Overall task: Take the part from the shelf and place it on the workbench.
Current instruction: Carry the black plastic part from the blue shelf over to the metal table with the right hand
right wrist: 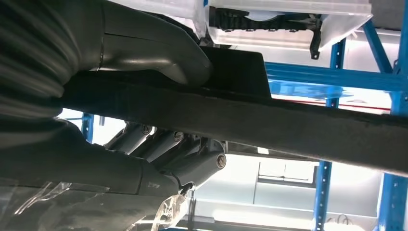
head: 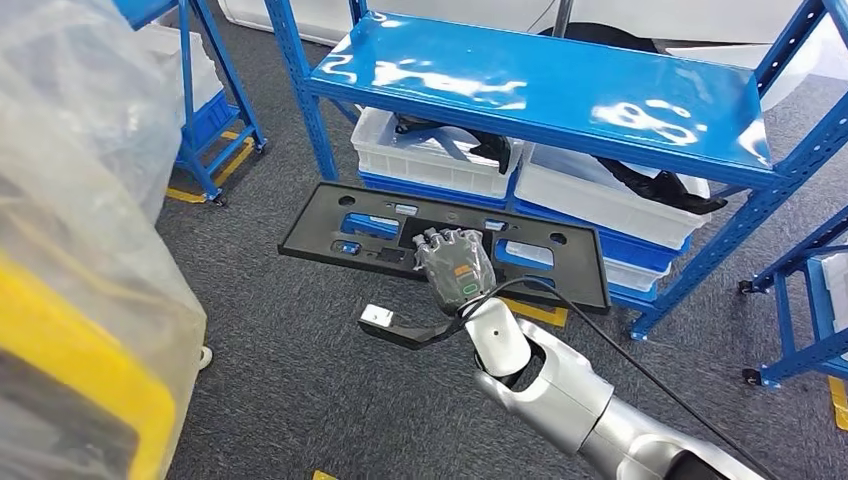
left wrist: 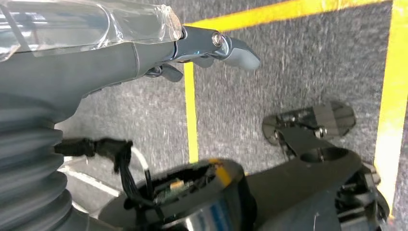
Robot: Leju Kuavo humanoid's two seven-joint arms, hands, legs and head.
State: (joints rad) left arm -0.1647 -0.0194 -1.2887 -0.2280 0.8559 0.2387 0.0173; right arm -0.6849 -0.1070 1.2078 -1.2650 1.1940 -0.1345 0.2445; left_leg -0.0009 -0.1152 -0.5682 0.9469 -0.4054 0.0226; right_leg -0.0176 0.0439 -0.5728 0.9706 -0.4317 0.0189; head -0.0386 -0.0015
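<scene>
Your right robot hand (head: 455, 268) grips the long black panel (head: 340, 222) at its near edge, holding it flat and clear of the grey carpet (head: 290, 370), just in front of the blue shelf (head: 560, 85). In the right wrist view, the thumb (right wrist: 159, 53) lies on one face of the panel (right wrist: 298, 122) and the fingers (right wrist: 166, 149) curl against the other. White bins (head: 430, 160) holding dark parts sit on the shelf's lower level. Your left robot hand (left wrist: 202, 48) hangs over the carpet with its yellow lines (left wrist: 191, 115), holding nothing, its fingers loosely apart.
</scene>
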